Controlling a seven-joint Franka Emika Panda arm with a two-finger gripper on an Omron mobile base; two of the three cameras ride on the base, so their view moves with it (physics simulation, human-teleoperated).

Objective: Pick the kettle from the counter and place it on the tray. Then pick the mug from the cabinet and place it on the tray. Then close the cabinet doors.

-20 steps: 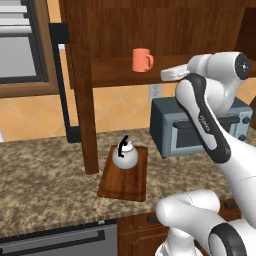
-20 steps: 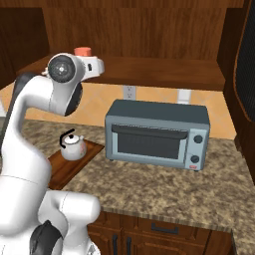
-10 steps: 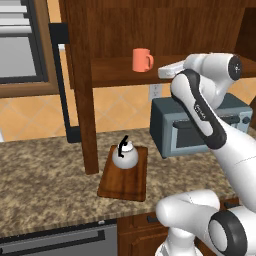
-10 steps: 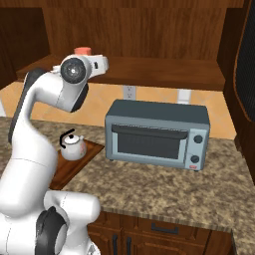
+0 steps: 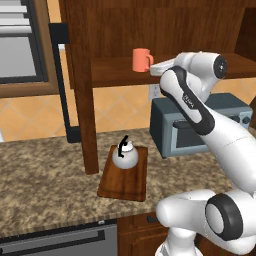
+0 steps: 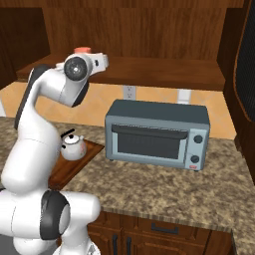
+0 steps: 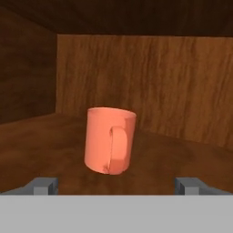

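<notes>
Kettle point(image 5: 125, 156) sits on tray point(image 5: 125, 184) on the surface point(image 5: 45, 175). Mug point(image 7: 110, 140) stands upright on the cabinet point(image 5: 165, 30) shelf — fingers point(image 7: 44, 184) spread wide, near it, holding nothing.

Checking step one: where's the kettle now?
The kettle sits on the tray on the counter, left of the toaster oven in the left base view.

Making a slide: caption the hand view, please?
Open gripper faces the coral mug standing upright on the cabinet shelf, handle toward the camera.
</notes>
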